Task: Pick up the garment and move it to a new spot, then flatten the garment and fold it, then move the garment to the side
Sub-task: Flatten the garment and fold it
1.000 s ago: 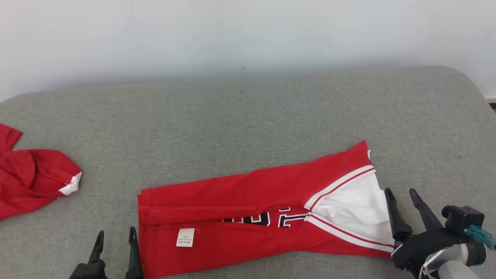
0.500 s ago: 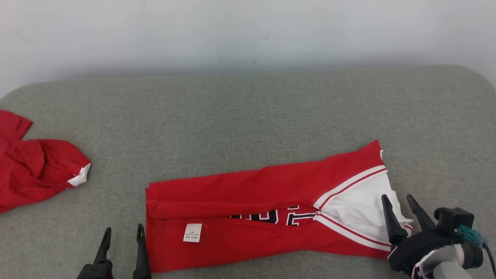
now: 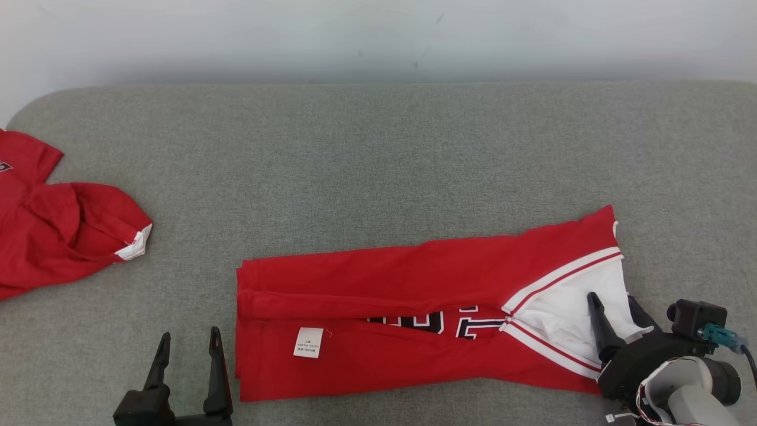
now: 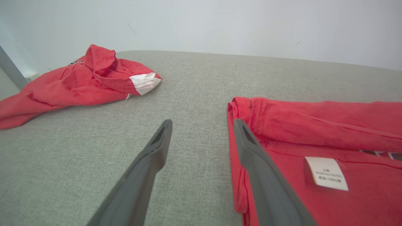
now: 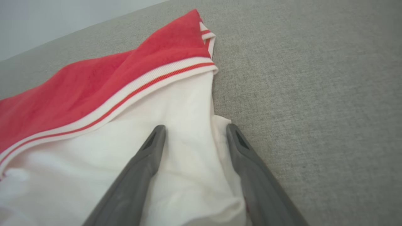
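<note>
The garment is a red top folded into a long strip on the grey padded surface, with black lettering, a white label and a white panel at its right end. My left gripper stands open just left of the strip's left edge; in the left wrist view the gripper has its right finger along the red hem. My right gripper is open over the white panel. In the right wrist view, white cloth lies between the right gripper's open fingers.
A second red garment lies crumpled at the far left edge, also seen in the left wrist view. The grey padded surface runs back to a white wall, with a rounded corner at the far left.
The head camera has turned, shifting the whole picture right. Against the garment, my right gripper has come from the white panel's outer edge to over the panel. Both grippers stay open.
</note>
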`<state>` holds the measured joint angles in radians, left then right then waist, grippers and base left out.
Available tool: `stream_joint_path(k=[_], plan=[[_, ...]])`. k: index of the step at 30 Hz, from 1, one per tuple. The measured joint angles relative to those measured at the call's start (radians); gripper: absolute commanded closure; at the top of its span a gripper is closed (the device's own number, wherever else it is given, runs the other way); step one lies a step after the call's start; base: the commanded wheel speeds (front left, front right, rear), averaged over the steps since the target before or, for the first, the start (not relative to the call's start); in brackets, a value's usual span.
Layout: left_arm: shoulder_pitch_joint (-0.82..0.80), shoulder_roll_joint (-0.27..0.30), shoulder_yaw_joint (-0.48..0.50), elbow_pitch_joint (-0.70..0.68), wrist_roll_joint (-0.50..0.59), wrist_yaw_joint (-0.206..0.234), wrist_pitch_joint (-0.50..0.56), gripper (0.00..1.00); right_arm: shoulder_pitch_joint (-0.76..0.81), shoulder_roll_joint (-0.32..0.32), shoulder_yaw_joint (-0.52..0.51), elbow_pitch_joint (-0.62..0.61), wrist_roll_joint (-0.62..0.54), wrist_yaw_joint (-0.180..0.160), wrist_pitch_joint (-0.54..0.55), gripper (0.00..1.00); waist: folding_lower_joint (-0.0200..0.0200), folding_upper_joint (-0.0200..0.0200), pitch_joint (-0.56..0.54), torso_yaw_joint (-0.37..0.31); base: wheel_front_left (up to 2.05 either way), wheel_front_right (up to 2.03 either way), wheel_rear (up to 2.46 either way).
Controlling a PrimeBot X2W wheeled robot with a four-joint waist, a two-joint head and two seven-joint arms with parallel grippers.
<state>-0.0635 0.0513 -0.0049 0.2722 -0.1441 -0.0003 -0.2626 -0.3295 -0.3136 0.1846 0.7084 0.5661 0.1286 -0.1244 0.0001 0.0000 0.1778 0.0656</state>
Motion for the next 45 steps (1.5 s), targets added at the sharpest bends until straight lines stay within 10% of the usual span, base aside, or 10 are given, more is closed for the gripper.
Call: stream_joint_path(k=[2, 4, 6, 34, 45], plan=[[0.0, 0.0, 0.0, 0.002, 0.0, 0.0, 0.0, 0.0, 0.002, 0.002, 0.029, -0.014, 0.029, -0.001, 0.021, 0.07, 0.0, 0.0, 0.003, 0.001, 0.0, 0.0, 0.0], [-0.001, 0.0, 0.0, 0.002, -0.002, 0.0, 0.0, 0.0, 0.003, 0.001, 0.053, -0.023, 0.055, -0.001, 0.033, 0.65, 0.0, 0.0, 0.005, 0.001, 0.0, 0.0, 0.0], [-0.002, 0.0, -0.001, 0.003, -0.007, 0.0, 0.0, 0.0, 0.003, -0.002, 0.072, -0.028, 0.071, -0.001, 0.042, 1.0, 0.0, 0.0, 0.006, 0.0, 0.0, 0.0, 0.0], [-0.007, 0.0, -0.001, 0.004, -0.018, -0.001, 0.0, 0.0, -0.022, -0.046, 0.003, 0.062, 0.074, 0.004, -0.121, 1.0, 0.0, 0.0, -0.018, -0.045, 0.0, 0.0, 0.0], [-0.003, 0.0, -0.008, 0.011, -0.018, -0.01, 0.0, 0.0, 0.015, -0.045, 0.128, -0.114, 0.075, 0.003, -0.117, 1.0, 0.0, 0.0001, -0.043, -0.065, 0.0, 0.0, 0.0]])
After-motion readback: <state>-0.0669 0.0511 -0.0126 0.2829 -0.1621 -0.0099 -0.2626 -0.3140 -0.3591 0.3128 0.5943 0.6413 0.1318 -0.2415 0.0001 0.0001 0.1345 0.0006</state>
